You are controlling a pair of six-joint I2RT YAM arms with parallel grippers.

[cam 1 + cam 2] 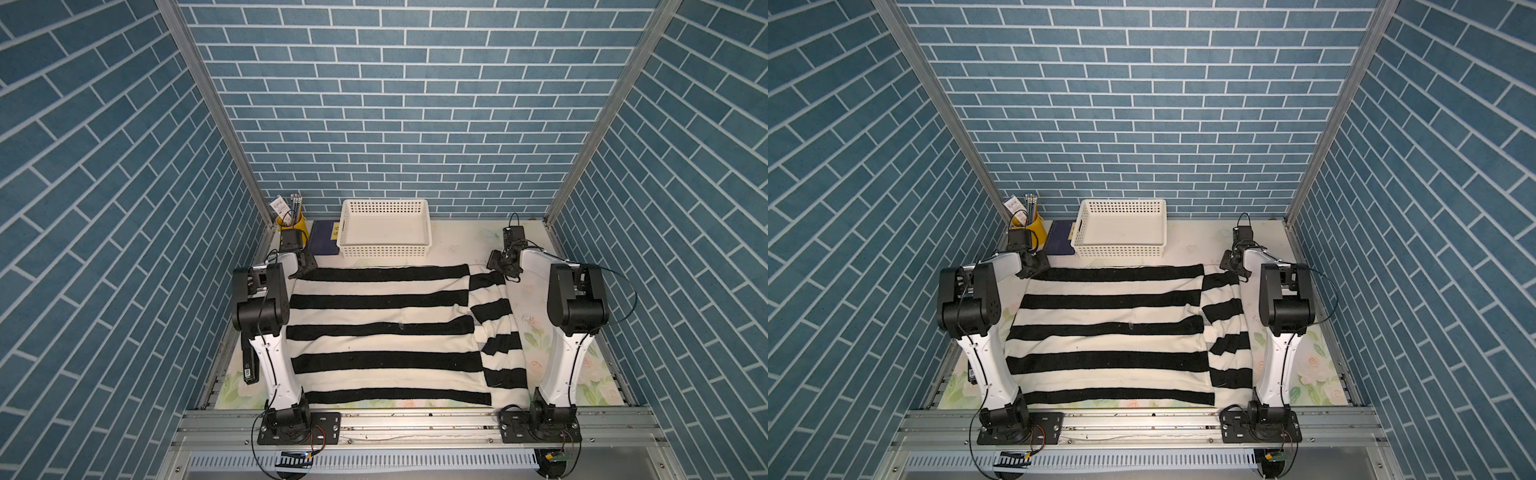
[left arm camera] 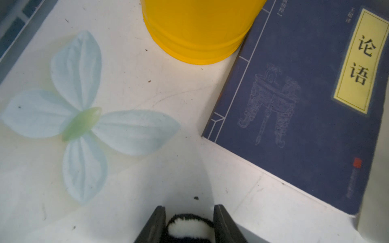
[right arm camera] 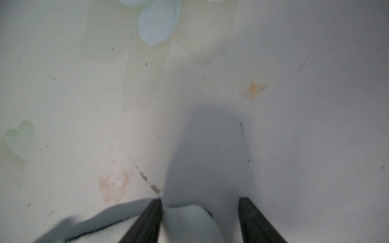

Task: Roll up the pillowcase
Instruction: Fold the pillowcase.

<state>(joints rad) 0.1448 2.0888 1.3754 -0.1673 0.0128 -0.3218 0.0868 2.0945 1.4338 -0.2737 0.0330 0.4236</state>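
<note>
A large, soft pillowcase (image 1: 386, 332) of plush cloth, banded in broad black and cream-white stripes, lies spread flat on the glossy white tabletop (image 1: 465, 241) with its faint printed flowers. It fills the space between the two arms in both top views (image 1: 1113, 332). Its far edge stops just short of a rectangular white plastic basket (image 1: 384, 249) with lattice walls. Along the robot's right side the cloth is folded over, so the stripes there sit out of step with the rest.

The left gripper (image 2: 189, 210) sits at the far left corner of the cloth. Its dark, flat jaws are still part open around a fuzzy bunched fold of black and cream pile (image 2: 189, 227) that fills the gap between them. A smooth round yellow plastic cup (image 2: 200, 31) and a matte dark blue book (image 2: 294, 105) with a yellow title label lie just beyond.

The right gripper (image 3: 200, 199) is at the far right corner. Its jaws stand spread, with a cream hump of the cloth (image 3: 185, 221) against one jaw only (bare tabletop shows beside the other).
</note>
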